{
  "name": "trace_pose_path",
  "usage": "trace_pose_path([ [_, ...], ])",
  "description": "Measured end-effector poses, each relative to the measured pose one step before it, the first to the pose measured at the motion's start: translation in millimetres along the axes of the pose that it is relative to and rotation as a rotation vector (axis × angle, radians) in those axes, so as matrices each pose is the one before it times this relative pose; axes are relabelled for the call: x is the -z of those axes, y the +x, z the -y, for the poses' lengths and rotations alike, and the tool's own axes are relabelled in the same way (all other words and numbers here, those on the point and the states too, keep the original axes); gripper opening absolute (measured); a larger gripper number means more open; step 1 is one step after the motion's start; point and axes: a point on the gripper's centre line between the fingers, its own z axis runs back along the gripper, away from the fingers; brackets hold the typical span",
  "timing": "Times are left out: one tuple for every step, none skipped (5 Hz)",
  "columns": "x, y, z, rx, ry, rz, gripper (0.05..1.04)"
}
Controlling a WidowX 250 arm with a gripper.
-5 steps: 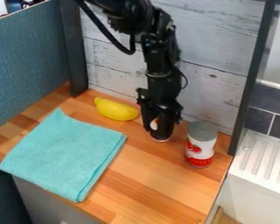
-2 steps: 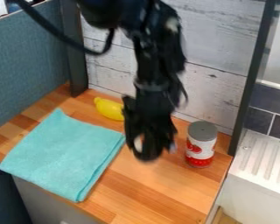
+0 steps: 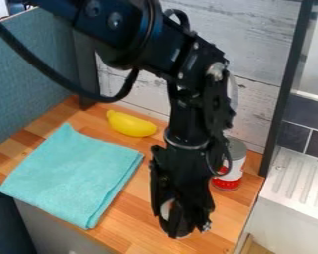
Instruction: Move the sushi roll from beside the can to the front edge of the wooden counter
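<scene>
Over the near right part of the wooden counter (image 3: pixel 138 213), your gripper (image 3: pixel 186 231) hangs pointing down, its fingers closed around a pale object (image 3: pixel 166 209) that they mostly hide. Behind it and to the right, you have a red-and-white can (image 3: pixel 228 182) with a grey top, standing upright and partly hidden by the arm. A turquoise cloth (image 3: pixel 72 173) lies folded across the counter's left side, and a yellow banana-like piece (image 3: pixel 131 124) rests between it and the back wall. At the back you see whitewashed boards (image 3: pixel 258 37) between two dark posts, with a blue-grey partition (image 3: pixel 29 74) to your left. Past the right post are dark tiles (image 3: pixel 294 134) and a white ribbed surface (image 3: pixel 297 186).
</scene>
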Motion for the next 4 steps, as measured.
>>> trace_pose_path([
  [19.31,1.00,1.62,0.0307,-0.0013,-0.0263,0.543],
  [10.98,0.05,4.21,0.0473,0.0065,-0.0106,0.543],
  [9.04,-3.83,3.65,0.0149,-0.0039,-0.0304,0.543],
  [4.77,-0.25,6.15,0.0310,-0.0053,-0.0222,0.543],
])
